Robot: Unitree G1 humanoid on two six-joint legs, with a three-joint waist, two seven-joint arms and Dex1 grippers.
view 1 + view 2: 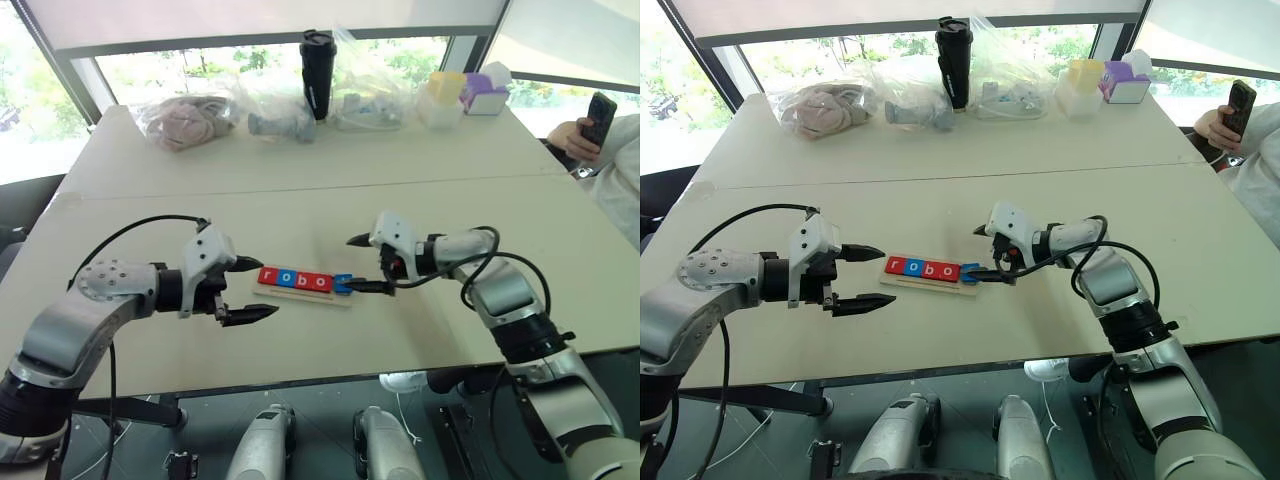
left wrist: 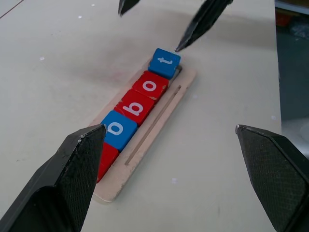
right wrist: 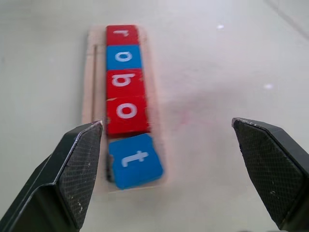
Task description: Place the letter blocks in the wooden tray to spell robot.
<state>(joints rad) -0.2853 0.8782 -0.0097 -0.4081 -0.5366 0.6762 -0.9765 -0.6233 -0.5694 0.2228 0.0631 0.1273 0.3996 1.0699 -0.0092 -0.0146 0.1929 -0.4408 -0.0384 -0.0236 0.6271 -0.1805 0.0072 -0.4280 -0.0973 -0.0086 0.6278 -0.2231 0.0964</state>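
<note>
All five letter blocks [image 3: 126, 101] sit in the wooden tray [image 2: 145, 145], spelling robot; "t" slightly askew. Right pincer [image 1: 364, 264] spread beside it, left pincer [image 1: 253, 290] spread, empty.

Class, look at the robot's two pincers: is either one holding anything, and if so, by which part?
Nothing is held. The left pincer and the right pincer both stand open. The blue t block lies free at the end of the wooden tray.

red r block [image 2: 107, 159] half behind jaws
</note>
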